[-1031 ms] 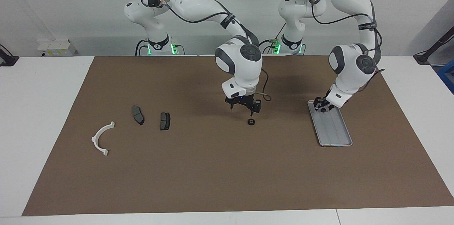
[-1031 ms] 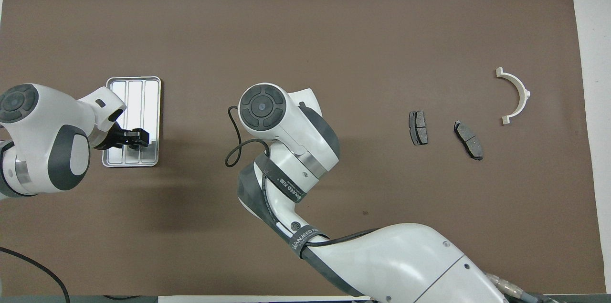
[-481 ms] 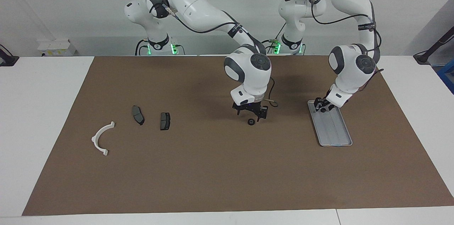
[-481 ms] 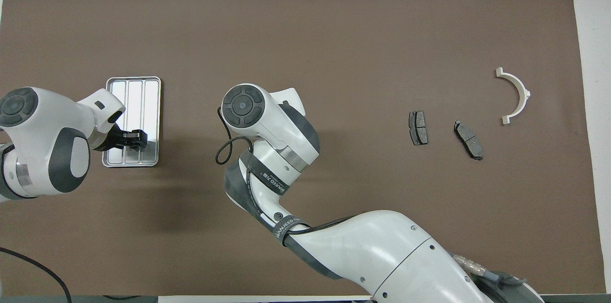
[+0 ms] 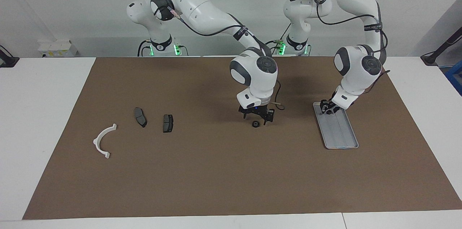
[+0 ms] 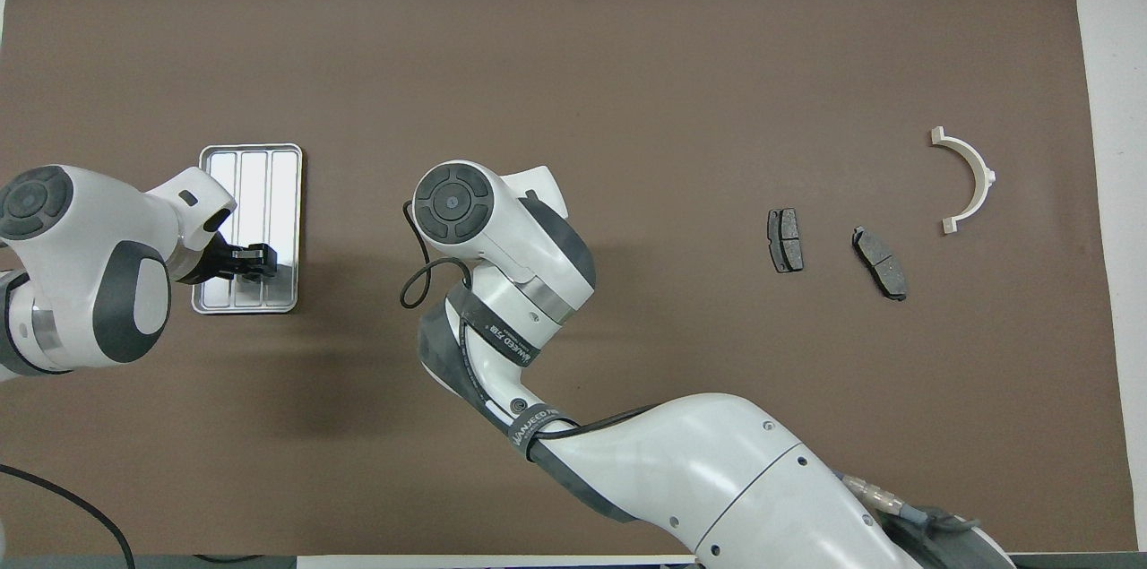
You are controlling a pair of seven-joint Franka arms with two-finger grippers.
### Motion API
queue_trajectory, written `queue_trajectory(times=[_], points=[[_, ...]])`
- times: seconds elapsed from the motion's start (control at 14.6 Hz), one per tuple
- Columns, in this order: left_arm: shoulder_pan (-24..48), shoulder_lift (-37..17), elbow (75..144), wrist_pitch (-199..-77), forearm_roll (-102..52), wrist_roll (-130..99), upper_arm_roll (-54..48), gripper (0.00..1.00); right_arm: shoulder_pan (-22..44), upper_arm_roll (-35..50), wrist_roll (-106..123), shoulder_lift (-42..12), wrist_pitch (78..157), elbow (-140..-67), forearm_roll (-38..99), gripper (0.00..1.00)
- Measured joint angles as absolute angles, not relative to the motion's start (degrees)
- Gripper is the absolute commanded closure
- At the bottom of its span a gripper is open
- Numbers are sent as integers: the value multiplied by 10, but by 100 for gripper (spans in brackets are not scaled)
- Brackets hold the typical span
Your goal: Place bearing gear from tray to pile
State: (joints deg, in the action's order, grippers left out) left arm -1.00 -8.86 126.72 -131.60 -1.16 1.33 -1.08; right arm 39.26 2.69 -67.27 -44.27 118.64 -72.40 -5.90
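Observation:
The bearing gear [image 5: 255, 124], a small black ring, lies on the brown mat mid-table, outside the tray. My right gripper [image 5: 257, 119] is low over it, open, with its fingers on either side of the gear. In the overhead view the right arm's hand hides both the gripper and the gear. The silver tray [image 5: 341, 135] [image 6: 251, 161] lies toward the left arm's end. My left gripper [image 5: 327, 109] [image 6: 260, 260] hangs over the tray's end nearer the robots. The pile, two dark brake pads [image 5: 140, 117] [image 5: 168, 123] and a white bracket [image 5: 103, 140], lies toward the right arm's end.
The brown mat [image 5: 216, 178] covers most of the white table. In the overhead view the pads [image 6: 785, 239] [image 6: 880, 262] and the bracket [image 6: 972, 179] lie well apart from the right arm's hand. A loose cable [image 6: 421, 282] loops beside the right wrist.
My right gripper has moved a little toward the left arm's end and come down around the gear. The gear, tray and pile have not moved. The left arm has barely shifted.

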Motion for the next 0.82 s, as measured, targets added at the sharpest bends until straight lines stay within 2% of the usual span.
queue_trajectory(times=[0.27, 0.41, 0.62, 0.69, 0.76, 0.82], points=[[-10, -89, 1270, -1318, -12, 13, -11, 51, 395, 27, -673, -452, 1215, -735, -59, 0], [-10, -89, 1271, -1319, -12, 13, -11, 62, 395, 27, -673, -455, 1218, -740, -59, 2], [-10, -89, 1271, -1319, -12, 13, -11, 91, 395, 27, -673, -454, 1218, -739, -59, 29], [-10, -89, 1271, -1319, -12, 13, -11, 94, 395, 27, -673, -452, 1218, -739, -59, 46], [-10, -89, 1271, -1319, -12, 13, -11, 95, 395, 27, -673, -450, 1218, -739, -59, 58], [-10, -88, 1271, -1319, -12, 13, -11, 95, 395, 27, -673, -450, 1218, -739, -59, 63]])
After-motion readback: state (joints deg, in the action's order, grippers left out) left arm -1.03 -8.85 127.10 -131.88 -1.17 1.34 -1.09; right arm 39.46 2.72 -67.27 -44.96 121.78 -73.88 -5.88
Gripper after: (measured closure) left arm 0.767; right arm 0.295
